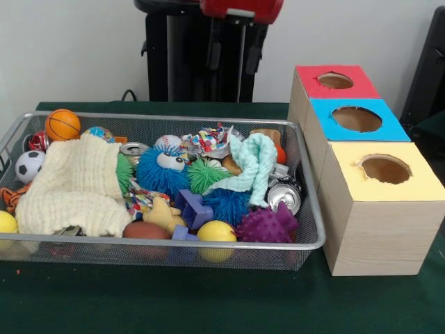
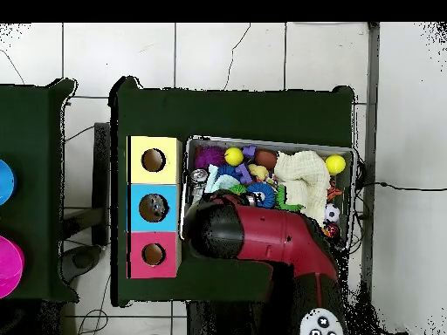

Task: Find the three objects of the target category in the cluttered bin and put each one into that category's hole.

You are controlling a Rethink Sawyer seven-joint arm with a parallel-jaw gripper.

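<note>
Red and black arm (image 2: 271,235) reaching up from the bottom edge across the near part of the wire bin (image 2: 347,157), pincer itself hidden beneath it. Beyond the arm's black end: cream cloth (image 2: 306,174), two yellow balls (image 2: 234,156), blue spiky ball (image 2: 262,194). Left of it on the green tabletop (image 2: 227,109): yellow-surround hole (image 2: 153,160), then blue (image 2: 154,208) and red (image 2: 154,254).

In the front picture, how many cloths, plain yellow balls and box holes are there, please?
Cloths: 2 (cream cloth, mint cloth)
Plain yellow balls: 2 (left yellow ball, front yellow ball)
Box holes: 3 (red-surround hole, blue-surround hole, yellow-surround hole)
Total: 7
</note>
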